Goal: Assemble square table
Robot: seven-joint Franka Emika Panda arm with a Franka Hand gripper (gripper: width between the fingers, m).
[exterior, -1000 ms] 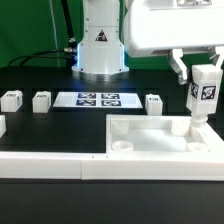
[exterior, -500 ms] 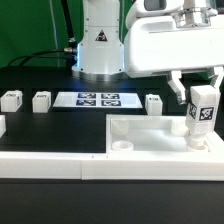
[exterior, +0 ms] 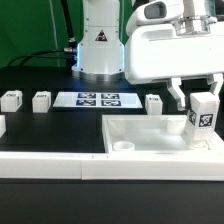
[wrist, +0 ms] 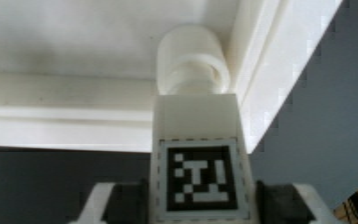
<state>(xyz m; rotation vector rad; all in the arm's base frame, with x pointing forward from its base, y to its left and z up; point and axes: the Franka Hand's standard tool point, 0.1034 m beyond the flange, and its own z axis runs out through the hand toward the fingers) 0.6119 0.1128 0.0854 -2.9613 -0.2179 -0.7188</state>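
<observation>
Over the near corner on the exterior view's right, the two-finger gripper [exterior: 201, 99] is clamped narrow on one short white plastic block leg [exterior: 204, 118] w/ a black-and-white tag. The wrist view shows fingers [wrist: 105, 205] on both flanks of it. Leg hangs straight below the tool, long axis approx. upright, tag end up by the fingers, thinner rounded end down.

That lower end sits at a corner of the large white square plastic slab [exterior: 150, 135], where two raised rim walls meet. So the relation that counts: the corner socket should lie directly under the leg, along the leg's own axis. Next move is prob. letting go of the leg, no sideways travel. Can't tell if the tip is touching the socket or just above it: rim hides it in the exterior view, and the wrist view is blurred.

Slab lies flat on the black table [exterior: 50, 125], just behind the long low white border wall [exterior: 45, 165].

Count:
- 1 arm, 1 gripper, 1 slab.
- 4 legs: 1 held, 3 loose on the table.
- First loose leg [exterior: 11, 99] & second loose leg [exterior: 41, 99] are on the exterior view's left of the marker board [exterior: 97, 99].
- Third loose leg [exterior: 155, 102] is to its right, near the slab's far rim.
- 3 open round sockets show clearly.
</observation>
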